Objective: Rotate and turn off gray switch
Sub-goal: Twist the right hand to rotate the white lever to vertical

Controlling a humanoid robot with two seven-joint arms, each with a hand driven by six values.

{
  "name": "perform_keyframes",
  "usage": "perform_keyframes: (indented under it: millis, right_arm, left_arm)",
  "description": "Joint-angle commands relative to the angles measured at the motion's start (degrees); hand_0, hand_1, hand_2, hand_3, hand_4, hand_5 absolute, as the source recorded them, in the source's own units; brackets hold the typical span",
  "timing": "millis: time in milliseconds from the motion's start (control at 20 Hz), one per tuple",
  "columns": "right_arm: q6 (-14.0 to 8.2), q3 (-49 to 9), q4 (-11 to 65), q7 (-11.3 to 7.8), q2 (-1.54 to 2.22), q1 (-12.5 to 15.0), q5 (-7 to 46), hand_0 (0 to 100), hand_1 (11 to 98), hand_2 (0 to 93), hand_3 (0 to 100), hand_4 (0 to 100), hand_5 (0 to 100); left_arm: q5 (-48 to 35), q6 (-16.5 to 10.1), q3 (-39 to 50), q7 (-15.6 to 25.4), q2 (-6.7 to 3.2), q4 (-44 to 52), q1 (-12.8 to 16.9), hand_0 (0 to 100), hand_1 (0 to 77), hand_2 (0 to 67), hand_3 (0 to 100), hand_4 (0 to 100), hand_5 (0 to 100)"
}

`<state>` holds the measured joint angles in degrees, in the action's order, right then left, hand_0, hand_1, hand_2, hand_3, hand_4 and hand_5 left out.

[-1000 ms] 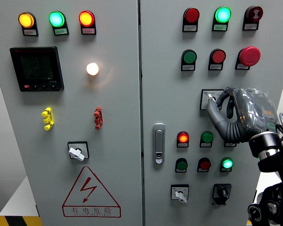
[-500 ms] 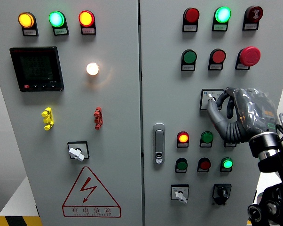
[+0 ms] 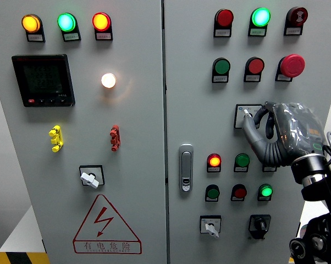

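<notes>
Head view, right hand (image 3: 281,135) gripping gray switch (image 3: 247,115)

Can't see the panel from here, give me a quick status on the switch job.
Right hand curled on gray switch. Left hand out of view. Nothing in the way.

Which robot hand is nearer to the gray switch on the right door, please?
Right. The right robot hand is on the gray switch; the left one is out of view.
</notes>
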<state>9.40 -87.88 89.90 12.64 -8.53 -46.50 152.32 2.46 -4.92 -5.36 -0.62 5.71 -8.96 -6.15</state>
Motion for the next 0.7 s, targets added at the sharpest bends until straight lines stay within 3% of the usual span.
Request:
perform_keyframes:
  millis: [0,300,500,600,650]
  right_arm:
    - [0.0,0.0,-0.1,0.10,0.00,-0.2,0.1,84,27.6,86.1,97,100,100]
    - [0.0,0.2,-0.1,0.10,0.00,-0.1,0.4,83,28.1,87.1,100,100,100]
    - [0.0,0.3,-0.1,0.10,0.09,0.0,0.4,83,28.5,92.7,100,100,100]
    - [-0.1,0.3,0.2,-0.07,0.09,0.1,0.4,84,27.7,89.4,100,100,100]
    - [-0.1,0.3,0.2,-0.16,0.27,0.2,0.4,85,26.1,80.0,100,100,100]
  left_arm:
    - [0.0,0.0,0.0,0.0,0.00,0.0,0.0,34,0.0,12.3,22,12,12]
    - [0.0,0.0,0.0,0.0,0.00,0.0,0.0,34,0.0,12.3,22,12,12]
    - [0.0,0.0,0.0,0.0,0.00,0.0,0.0,34,0.0,12.3,22,12,12]
    - [0.0,0.0,0.0,0.0,0.00,0.0,0.0,34,0.0,12.3,22,12,12]
    - [0.0,0.0,0.0,0.0,0.00,0.0,0.0,34,0.0,12.3,22,12,12]
